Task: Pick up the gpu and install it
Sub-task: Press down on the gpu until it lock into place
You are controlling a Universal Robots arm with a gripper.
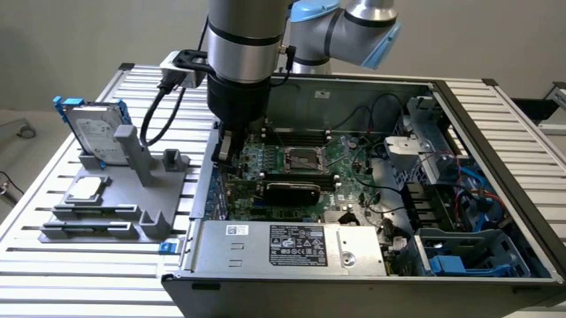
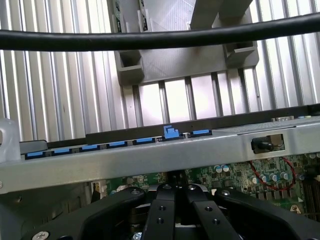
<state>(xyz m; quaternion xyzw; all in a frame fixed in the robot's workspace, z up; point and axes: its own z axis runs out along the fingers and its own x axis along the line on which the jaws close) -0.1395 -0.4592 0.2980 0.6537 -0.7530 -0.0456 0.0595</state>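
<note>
The gpu (image 1: 292,192) stands on edge on the green motherboard inside the open computer case (image 1: 495,132), just below the processor socket, with its black rounded cover showing. My gripper (image 1: 225,158) hangs inside the case at the wall on the exterior view's left, a short way from the card's end and apart from it. In the wrist view the black fingers (image 2: 160,200) meet at the gripper's tip (image 2: 175,191) with nothing between them, over the motherboard edge and behind the case's metal rail (image 2: 150,160).
A grey holder (image 1: 115,199) beside the case carries a silver hard drive in a blue frame (image 1: 93,129) and a small square silver chip (image 1: 86,189). The power supply (image 1: 292,245) fills the case front. Blue clips (image 2: 117,145) line the rail, and a black cable (image 2: 150,37) crosses overhead.
</note>
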